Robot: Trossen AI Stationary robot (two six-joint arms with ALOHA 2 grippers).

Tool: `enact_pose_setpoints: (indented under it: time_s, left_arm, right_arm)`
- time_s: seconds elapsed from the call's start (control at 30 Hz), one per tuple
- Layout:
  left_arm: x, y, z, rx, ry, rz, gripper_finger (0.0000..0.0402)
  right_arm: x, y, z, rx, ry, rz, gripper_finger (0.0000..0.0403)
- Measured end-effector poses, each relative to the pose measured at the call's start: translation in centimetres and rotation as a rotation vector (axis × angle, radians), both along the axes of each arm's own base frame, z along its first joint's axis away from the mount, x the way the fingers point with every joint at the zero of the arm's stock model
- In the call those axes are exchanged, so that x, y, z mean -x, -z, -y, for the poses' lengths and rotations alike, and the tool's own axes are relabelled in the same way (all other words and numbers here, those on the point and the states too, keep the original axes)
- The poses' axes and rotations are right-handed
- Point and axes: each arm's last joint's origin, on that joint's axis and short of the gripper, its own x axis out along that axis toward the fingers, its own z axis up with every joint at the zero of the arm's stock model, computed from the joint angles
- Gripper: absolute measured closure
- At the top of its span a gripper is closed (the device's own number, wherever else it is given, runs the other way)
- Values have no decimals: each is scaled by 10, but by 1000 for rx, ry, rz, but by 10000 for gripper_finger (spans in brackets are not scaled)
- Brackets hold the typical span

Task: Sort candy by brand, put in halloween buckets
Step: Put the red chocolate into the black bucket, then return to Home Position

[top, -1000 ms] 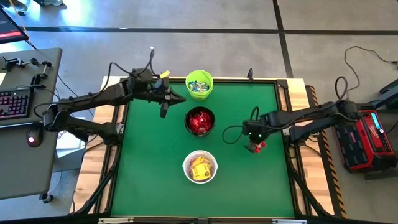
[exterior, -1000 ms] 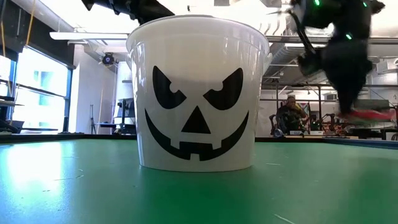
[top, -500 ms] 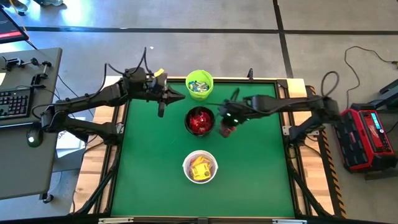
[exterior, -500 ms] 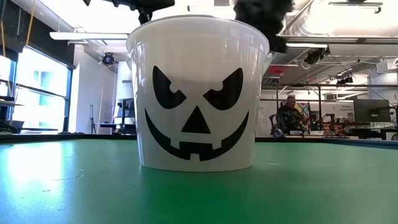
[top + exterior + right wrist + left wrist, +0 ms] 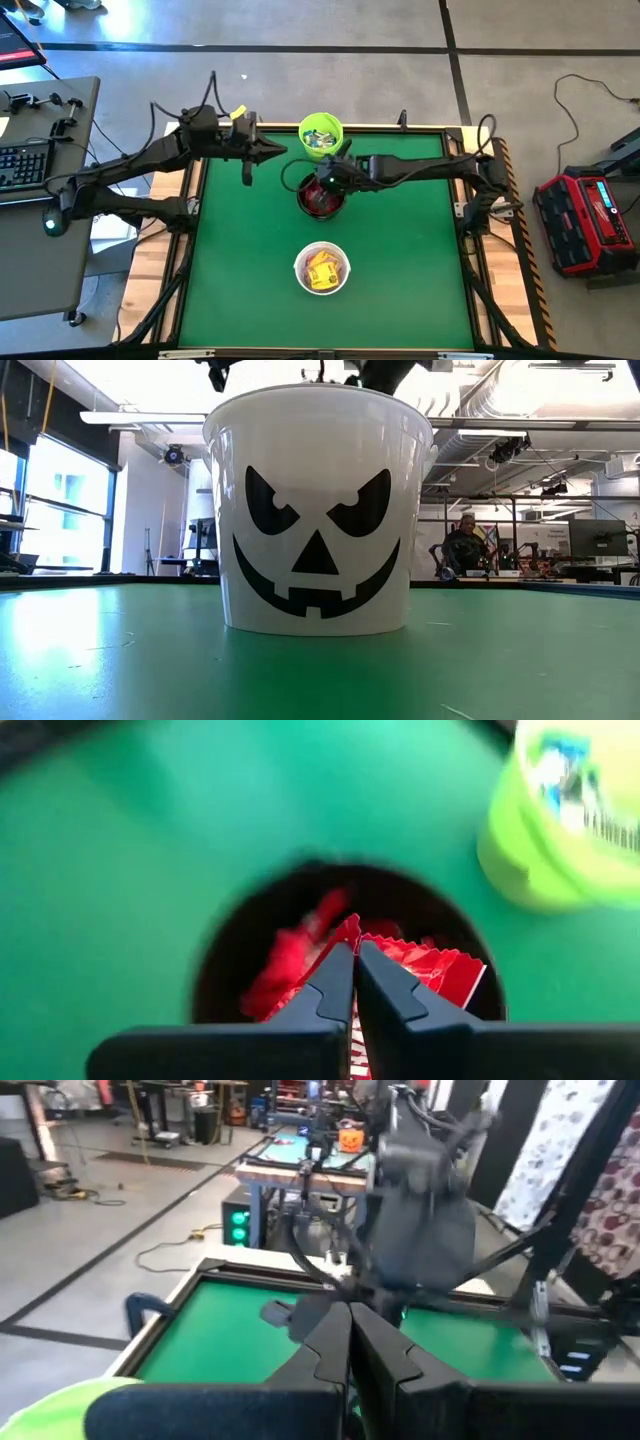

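- Right claw (image 5: 354, 982) hangs over the black bucket (image 5: 322, 195), pinched on a red candy packet (image 5: 425, 970), long axis running away from the fingertips.
- Left claw (image 5: 285, 152) closed, empty, beside the lime green bucket (image 5: 320, 136).

Right gripper (image 5: 354, 982) fingers pinched together, left gripper (image 5: 350, 1342) likewise

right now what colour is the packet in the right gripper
Red, pinched in the right gripper above the black bucket; the right wrist view shows the packet best.
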Motion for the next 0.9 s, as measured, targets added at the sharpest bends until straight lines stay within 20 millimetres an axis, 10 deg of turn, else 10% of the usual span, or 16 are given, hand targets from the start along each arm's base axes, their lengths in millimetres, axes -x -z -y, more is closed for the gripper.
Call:
enact_pose_setpoints:
  time_s: [0.3, 0.7, 0.9]
  left_arm:
    - [17, -3, -1, -6, -47, -21, 401]
    - [18, -3, 0, -3, -47, -24, 401]
    - [14, 4, 3, 6, -2, 11, 401]
  right_arm:
    - [10, 36, -4, -57, 46, -86, 397]
    - [-1, 6, -5, -68, -40, 4, 258]
    - [5, 21, 3, -76, -75, -60, 319]
